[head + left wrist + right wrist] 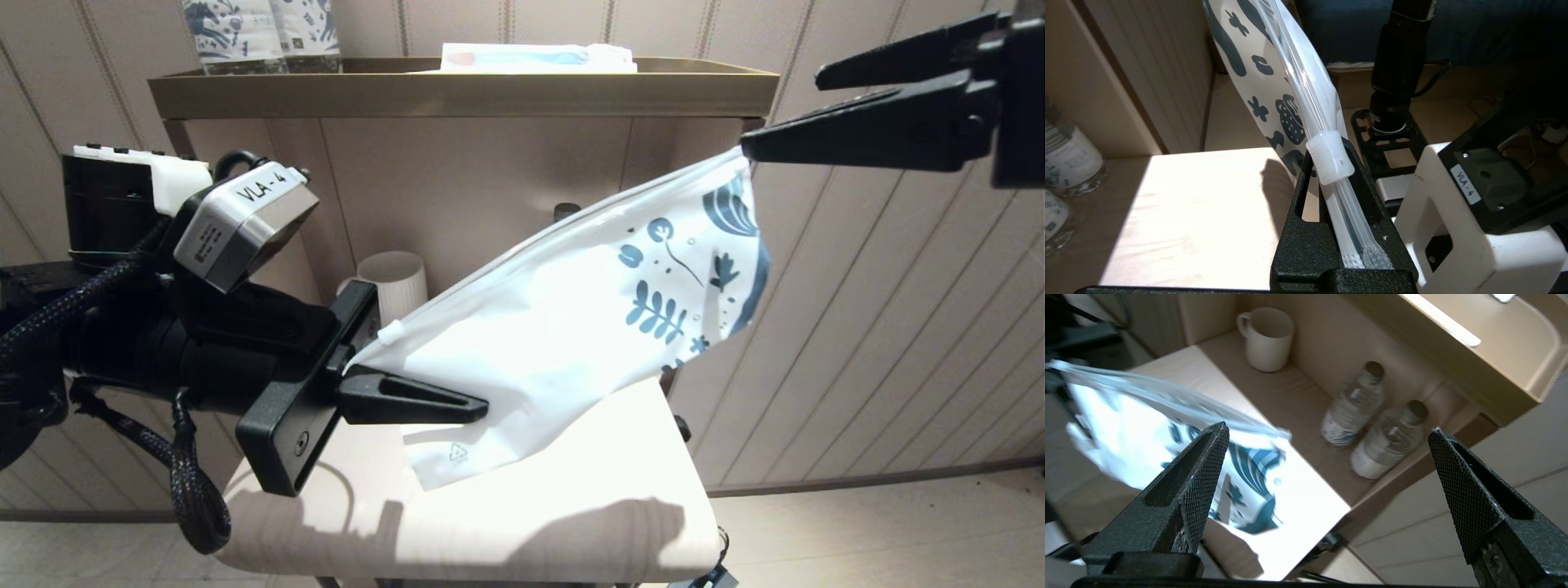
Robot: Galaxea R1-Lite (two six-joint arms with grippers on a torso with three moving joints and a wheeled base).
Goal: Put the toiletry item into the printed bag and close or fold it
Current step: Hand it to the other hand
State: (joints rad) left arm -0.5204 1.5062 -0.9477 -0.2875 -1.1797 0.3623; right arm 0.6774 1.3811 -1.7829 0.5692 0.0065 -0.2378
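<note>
Head view: the printed bag [571,327] is held in the air above a pale table [571,523], stretched from 8 o'clock up to 2 o'clock.

Its zip-strip corner, with the white slider [390,332], is clamped by the left gripper [384,371] at the lower end; the blue leaf print is seen at the upper end, whose corner meets the tip of the right gripper [747,147]. In the right wrist view the fingers [1200,477] of that gripper are spread wide, with the bag's corner lying just beyond the left one. Whether anything is inside the bag cannot be told. A cream mug [396,282] is set behind the bag at 10 o'clock. Two water bottles [1355,404] are stood on the shelf beside it.
</note>
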